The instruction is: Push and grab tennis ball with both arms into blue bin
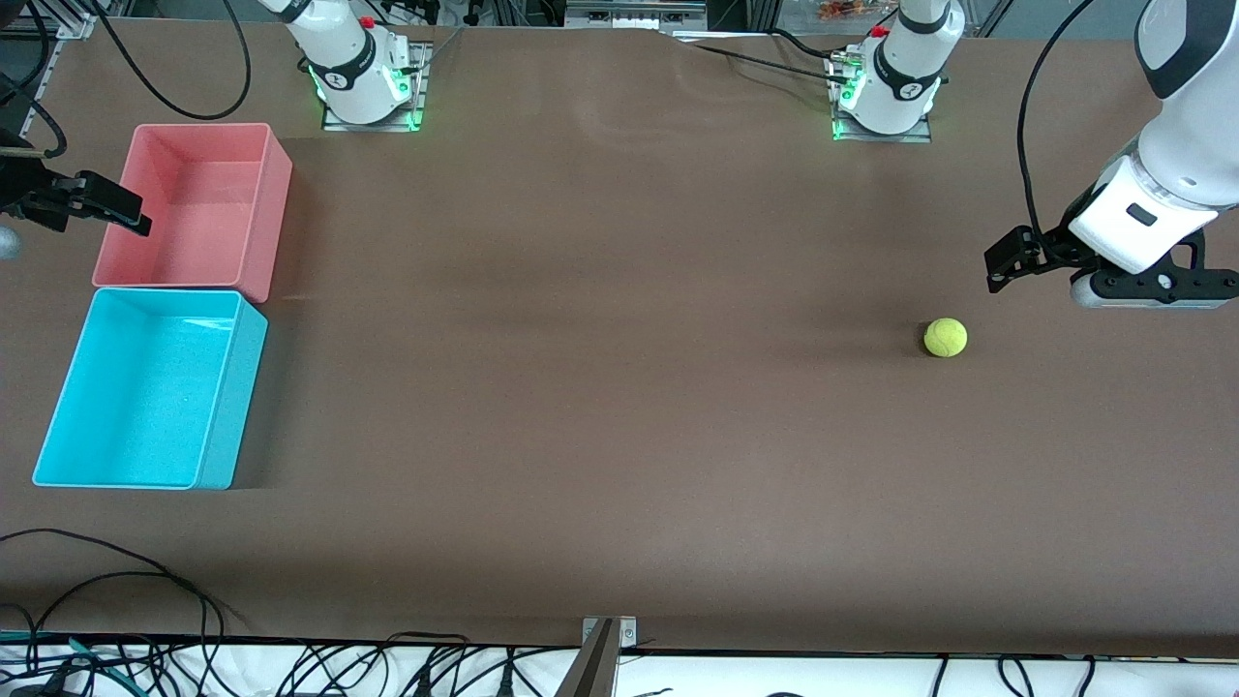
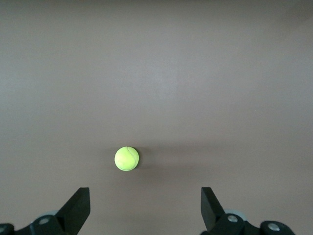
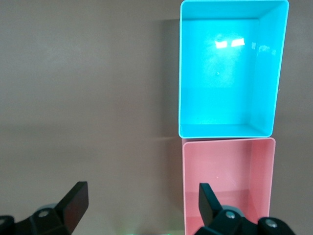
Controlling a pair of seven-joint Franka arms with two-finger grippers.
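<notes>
Toward the left arm's end: tennis ball (image 1: pixel 946 338) on table | left pincer (image 1: pixel 1002 263) spread, hovering near, apart

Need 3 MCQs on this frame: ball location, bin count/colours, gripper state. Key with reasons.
1. Where is the tennis ball?
A. in the blue bin
B. on the table toward the left arm's end
C. in the pink bin

2. How many bins are there?
A. one, blue
B. two, blue and pink
C. three

3. What state is the left gripper in?
A. open, holding nothing
B. shut on the ball
C. shut, holding nothing

Key: B, the ball lies on the bare table; B, the blue bin sits beside the pink bin; A, its fingers stand apart with the ball clear of them.
</notes>
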